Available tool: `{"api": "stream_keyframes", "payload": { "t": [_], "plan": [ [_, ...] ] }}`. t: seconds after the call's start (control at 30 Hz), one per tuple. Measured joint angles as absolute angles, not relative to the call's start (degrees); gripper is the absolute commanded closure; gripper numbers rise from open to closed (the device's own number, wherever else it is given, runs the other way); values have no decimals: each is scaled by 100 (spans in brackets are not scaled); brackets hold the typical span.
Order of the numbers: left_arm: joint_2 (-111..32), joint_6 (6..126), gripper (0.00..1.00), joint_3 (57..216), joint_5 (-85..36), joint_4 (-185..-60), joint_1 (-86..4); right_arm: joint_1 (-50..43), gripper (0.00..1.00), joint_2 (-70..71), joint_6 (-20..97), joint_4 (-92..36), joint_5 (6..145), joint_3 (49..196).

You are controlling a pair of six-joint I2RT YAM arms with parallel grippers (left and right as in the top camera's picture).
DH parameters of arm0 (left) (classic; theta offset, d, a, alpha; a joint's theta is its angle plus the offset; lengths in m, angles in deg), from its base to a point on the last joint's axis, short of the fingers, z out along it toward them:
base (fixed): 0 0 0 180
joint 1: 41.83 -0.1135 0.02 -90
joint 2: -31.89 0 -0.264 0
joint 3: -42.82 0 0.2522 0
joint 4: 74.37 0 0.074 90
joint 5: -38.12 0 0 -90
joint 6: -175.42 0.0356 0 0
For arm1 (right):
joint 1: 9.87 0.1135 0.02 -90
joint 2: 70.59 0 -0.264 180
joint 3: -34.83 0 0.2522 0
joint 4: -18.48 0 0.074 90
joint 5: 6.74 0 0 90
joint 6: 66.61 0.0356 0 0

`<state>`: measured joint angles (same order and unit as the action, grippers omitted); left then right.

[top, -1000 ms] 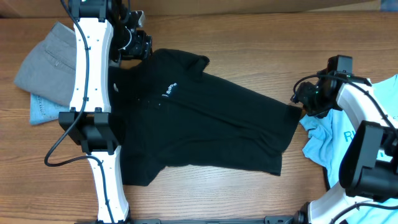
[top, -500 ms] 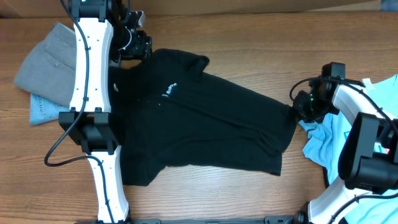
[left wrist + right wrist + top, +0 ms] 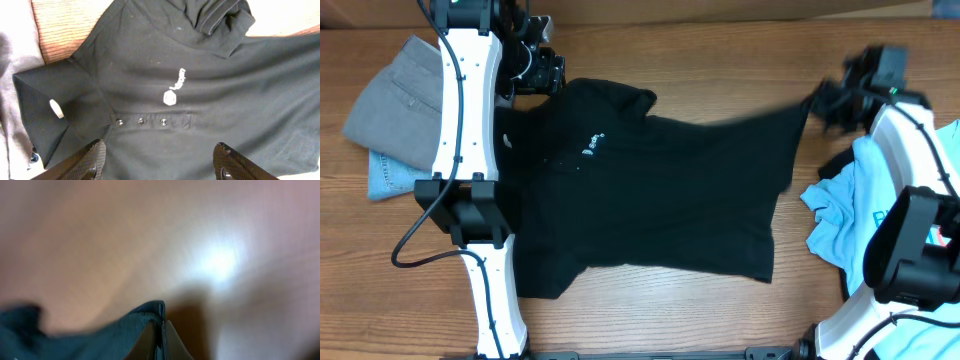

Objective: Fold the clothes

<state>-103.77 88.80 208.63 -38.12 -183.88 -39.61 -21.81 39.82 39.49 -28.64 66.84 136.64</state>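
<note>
At the near edge of the table (image 3: 720, 320) the bases of both arms are cut off by the frame; just beyond them the black shirt (image 3: 660, 200) is spread across the middle of the wood, its left side hidden under the white left arm; to its right a light-blue garment (image 3: 832, 215) is bunched, largely covered by the right arm, so that its print cannot be read; to its left a grey garment (image 3: 390, 95) is laid over a denim piece (image 3: 382, 180), of which only a strip is seen. In the left wrist view the chest is shown closely: a small white logo (image 3: 172, 94) is set above a row of buttons (image 3: 140, 121), a sleeve (image 3: 220, 20) is rumpled at the top, and the collar (image 3: 40, 115) is folded at the left; the logo's lettering is too small to be read. The left gripper (image 3: 159, 160) is held over the chest with its fingers spread wide and nothing between them, only their tips being seen at the bottom edge. Farthest off, the right gripper (image 3: 820, 103) is clamped tight on a corner of the shirt's hem, which is drawn out toward the far right; that corner is smeared by blur in both views, and whether it is clear of the table cannot be told.
</note>
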Motion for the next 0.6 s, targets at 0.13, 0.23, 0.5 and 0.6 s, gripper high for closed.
{"api": "stream_keyframes", "payload": {
  "t": [0.13,0.23,0.5,0.6],
  "plan": [
    [-10377,8880,27,20863,-3812,-18385,-3959,-2170,20,3978,4226,-2023,6760,14003],
    [-10377,8880,26,20863,-3812,-18379,-3959,-2175,0,3978,4322,-2008,6922,14009],
    [-10377,8882,22,20863,-3810,-18176,-3955,-2186,1,3978,4414,-3146,7079,14011],
    [-10377,8912,35,20863,-3808,-17994,-3955,-2188,6,3971,4392,-3852,7077,14009]
  ]
}}
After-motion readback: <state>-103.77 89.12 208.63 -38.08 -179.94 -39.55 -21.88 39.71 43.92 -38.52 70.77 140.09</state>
